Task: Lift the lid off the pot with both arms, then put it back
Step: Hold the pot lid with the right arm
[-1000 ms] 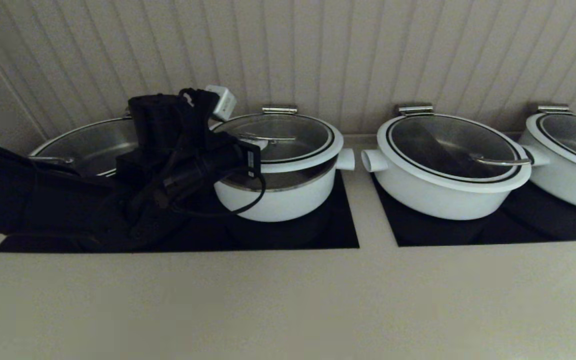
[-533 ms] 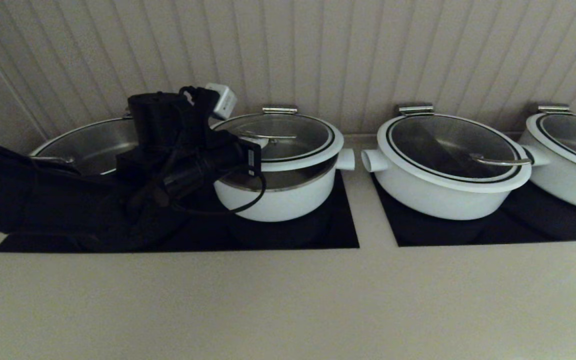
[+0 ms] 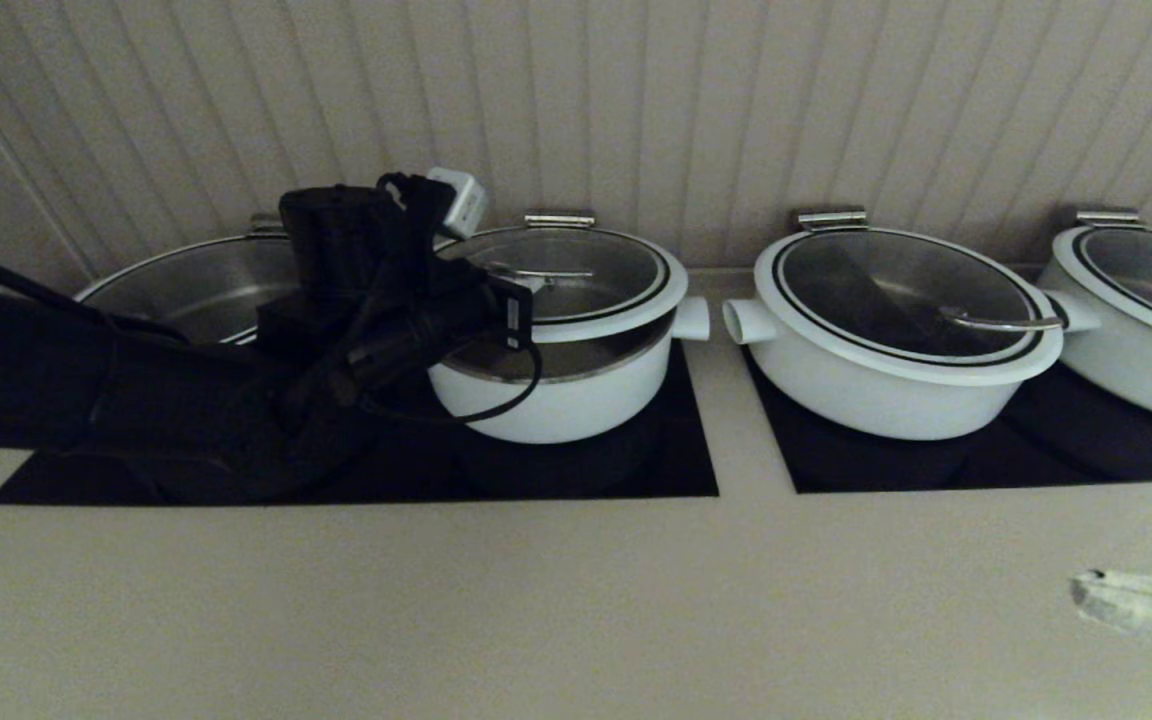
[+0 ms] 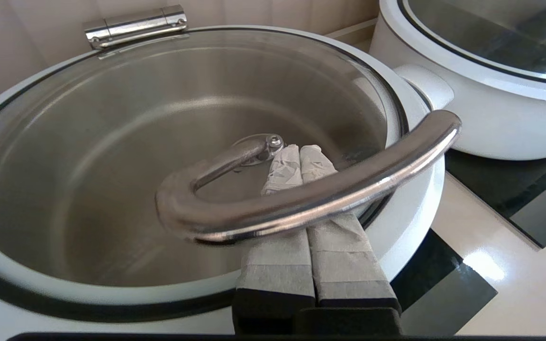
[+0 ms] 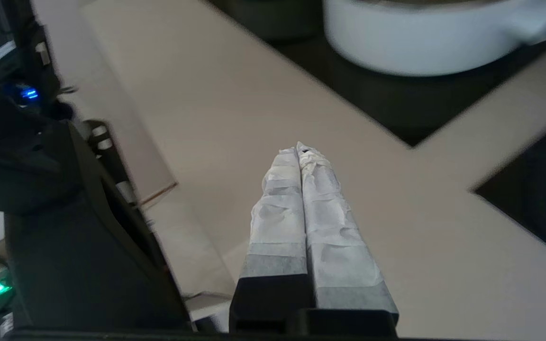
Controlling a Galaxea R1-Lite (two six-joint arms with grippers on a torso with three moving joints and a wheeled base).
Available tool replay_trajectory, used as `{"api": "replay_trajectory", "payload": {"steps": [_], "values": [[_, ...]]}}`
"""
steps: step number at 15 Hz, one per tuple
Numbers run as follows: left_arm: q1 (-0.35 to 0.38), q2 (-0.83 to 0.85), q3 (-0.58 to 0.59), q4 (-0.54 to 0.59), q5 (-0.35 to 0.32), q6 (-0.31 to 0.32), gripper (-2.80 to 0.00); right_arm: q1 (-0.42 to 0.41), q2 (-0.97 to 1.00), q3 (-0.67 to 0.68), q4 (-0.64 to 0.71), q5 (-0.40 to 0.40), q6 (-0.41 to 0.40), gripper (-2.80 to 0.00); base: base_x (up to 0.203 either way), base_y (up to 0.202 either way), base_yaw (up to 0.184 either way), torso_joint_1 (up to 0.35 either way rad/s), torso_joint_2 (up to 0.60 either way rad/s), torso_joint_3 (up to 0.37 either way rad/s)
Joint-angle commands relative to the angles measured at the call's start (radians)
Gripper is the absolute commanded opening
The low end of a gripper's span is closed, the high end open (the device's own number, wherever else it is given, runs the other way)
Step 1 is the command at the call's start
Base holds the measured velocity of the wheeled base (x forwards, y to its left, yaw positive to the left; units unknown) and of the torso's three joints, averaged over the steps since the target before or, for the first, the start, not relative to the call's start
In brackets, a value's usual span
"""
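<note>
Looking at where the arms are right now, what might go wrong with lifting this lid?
The left gripper is shut and slid under the lid's steel handle rather than clamped on it, so the raised lid could slide off and drop onto the pot.

The right gripper, shut, is only above the counter, so the lift is one-sided.

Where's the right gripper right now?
Head view: the right gripper is low at the right edge, over the counter in front of the pots, far from the lid.

A catering buffet line: lidded white pots (image 3: pixel 886 350) along a counter (image 3: pixel 536 600).
</note>
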Motion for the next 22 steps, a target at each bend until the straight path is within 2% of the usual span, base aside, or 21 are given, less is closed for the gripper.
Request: {"api": "replay_trajectory", "payload": {"steps": [1, 5, 9, 12, 19, 22], "values": [[0.000, 0.015, -0.009, -0.004, 0.000, 0.000, -2.80, 0.068, 0.182, -0.013, -0.063, 0.007, -0.001, -2.80, 0.000, 0.000, 0.000, 0.000, 0.00, 0.000], [0.000, 0.025, -0.030, -0.001, 0.000, 0.002, -2.80, 0.207, 0.383, -0.025, -0.249, 0.007, 0.003, -2.80, 0.000, 0.000, 0.000, 0.000, 0.00, 0.000], [0.002, 0.032, -0.059, 0.000, 0.000, 0.006, -2.80, 0.279, 0.534, -0.038, -0.402, 0.005, -0.002, -2.80, 0.000, 0.000, 0.000, 0.000, 0.00, 0.000], [0.002, 0.041, -0.059, -0.001, 0.000, 0.006, -2.80, 0.292, 0.633, -0.067, -0.473, -0.003, -0.001, -2.80, 0.000, 0.000, 0.000, 0.000, 0.00, 0.000], [0.000, 0.058, -0.067, -0.004, 0.000, 0.006, -2.80, 0.294, 0.868, -0.138, -0.786, -0.141, 0.004, -2.80, 0.000, 0.000, 0.000, 0.000, 0.00, 0.000], [0.000, 0.060, -0.068, -0.003, 0.000, 0.008, -2.80, 0.297, 0.916, -0.179, -0.847, -0.170, 0.028, -2.80, 0.000, 0.000, 0.000, 0.000, 0.00, 0.000]]}}
